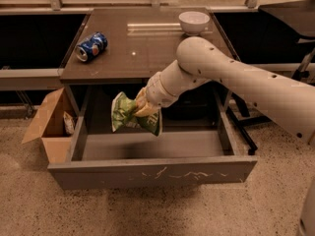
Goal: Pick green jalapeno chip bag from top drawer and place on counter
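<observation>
The green jalapeno chip bag [129,114] is crinkled light green and hangs in the air above the open top drawer [152,172], just below the counter's front edge. My gripper [141,108] is shut on the bag's middle and holds it clear of the drawer floor. The white arm reaches in from the right, across the counter's front. The counter [142,48] is a glossy dark-brown tabletop behind and above the bag. The drawer is pulled fully out, and its grey floor is bare.
A blue soda can [91,46] lies on its side at the counter's left. A white bowl [194,21] stands at the counter's back right. An open brown cardboard box [49,127] with a small pale packet sits on the floor left of the drawer.
</observation>
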`<move>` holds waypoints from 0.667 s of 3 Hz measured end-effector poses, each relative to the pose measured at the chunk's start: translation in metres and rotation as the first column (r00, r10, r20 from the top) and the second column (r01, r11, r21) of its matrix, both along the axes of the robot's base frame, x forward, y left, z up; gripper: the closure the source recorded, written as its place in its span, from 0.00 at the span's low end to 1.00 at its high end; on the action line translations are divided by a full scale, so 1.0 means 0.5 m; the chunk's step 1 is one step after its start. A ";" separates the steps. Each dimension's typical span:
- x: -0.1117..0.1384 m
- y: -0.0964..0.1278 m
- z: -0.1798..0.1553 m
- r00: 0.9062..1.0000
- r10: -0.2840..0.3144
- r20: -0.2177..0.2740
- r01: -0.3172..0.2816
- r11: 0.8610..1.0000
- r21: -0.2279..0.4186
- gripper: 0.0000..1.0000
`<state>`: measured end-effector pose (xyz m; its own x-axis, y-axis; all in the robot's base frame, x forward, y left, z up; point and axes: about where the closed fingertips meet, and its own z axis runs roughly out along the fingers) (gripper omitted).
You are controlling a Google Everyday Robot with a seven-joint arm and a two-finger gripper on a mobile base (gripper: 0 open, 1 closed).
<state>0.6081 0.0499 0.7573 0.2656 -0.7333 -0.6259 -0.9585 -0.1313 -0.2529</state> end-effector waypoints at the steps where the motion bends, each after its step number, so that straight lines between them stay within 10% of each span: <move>1: 0.007 -0.026 0.092 0.995 -0.012 0.097 0.013 1.000 -0.006 1.00; 2: 0.027 -0.075 0.224 0.975 -0.041 0.219 0.051 0.998 -0.041 1.00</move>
<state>0.6216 0.0122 0.8695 0.3573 -0.7746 -0.5218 -0.8862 -0.1048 -0.4514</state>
